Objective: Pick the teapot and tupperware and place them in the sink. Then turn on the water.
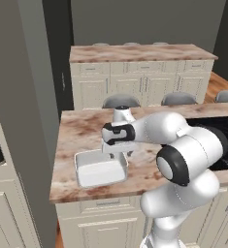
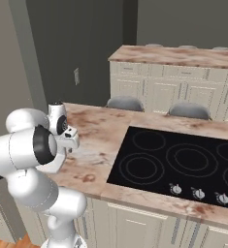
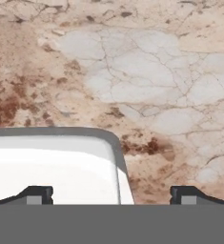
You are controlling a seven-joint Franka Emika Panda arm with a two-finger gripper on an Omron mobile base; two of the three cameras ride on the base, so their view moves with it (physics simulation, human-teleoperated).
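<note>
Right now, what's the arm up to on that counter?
The arm is reaching over the white tupperware on the marble counter. In the hand view the tool is open and holds nothing; its fingertips straddle the container's rim wall, one over the inside, one over the counter. The container sits flat on the counter, not yet lifted. A black cooktop lies to the arm's right.

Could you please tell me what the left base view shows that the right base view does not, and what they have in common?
Left base view alone: the whole tupperware, a white shallow container lying near the counter's front edge, below the arm's wrist.

Right base view alone: most of the black cooktop with its ring burners and a row of knobs.

Both: the marbled counter, the white arm, the grey stools behind the counter and the cream cabinets beyond.
</note>
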